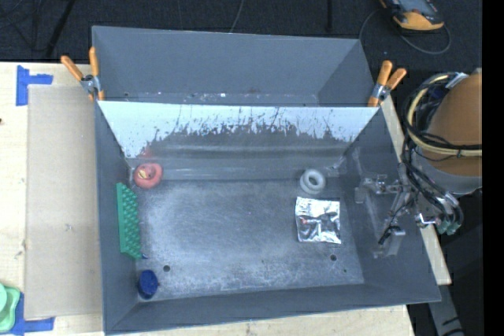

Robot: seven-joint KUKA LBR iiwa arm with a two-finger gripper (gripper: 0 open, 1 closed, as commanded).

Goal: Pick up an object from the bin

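bin [236, 75]: grey metal, sloped walls.
gripper [387, 232]: against the right wall, apart from the foil; open or closed, cannot tell.
green strip [128, 220]: long axis along the left wall.
foil packet [318, 220]: crumpled, squarish, floor's right part.
grey ring [313, 181]: just behind the foil.
pink ring [147, 175]: far-left corner.
blue lump [147, 284]: near-left corner, shape unclear.

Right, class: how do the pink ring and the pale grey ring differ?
The pink round ring is reddish; the pale grey round ring is whitish. The pink ring lies far left, above a green strip; the grey ring lies right of centre, above a crumpled silver foil packet. Both are small and round.
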